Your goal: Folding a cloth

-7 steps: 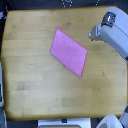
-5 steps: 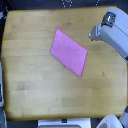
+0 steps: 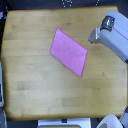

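Observation:
The cloth (image 3: 69, 51) is a plain pink-magenta four-sided piece lying flat on the wooden tabletop (image 3: 35, 85), a little above and to the exterior view's right of the table's middle, turned like a slanted diamond. My arm comes in from the exterior view's right edge as a grey-white block. Its gripper end (image 3: 94, 36) points toward the cloth and sits just off the cloth's right corner, apart from it. The fingers are too blurred to tell whether they are open or shut.
The table's edges show on all sides, with dark floor beyond the left edge. Pale robot parts (image 3: 107, 122) sit below the table's near edge at the bottom right. Small pale marks show on the dark surface past the far edge.

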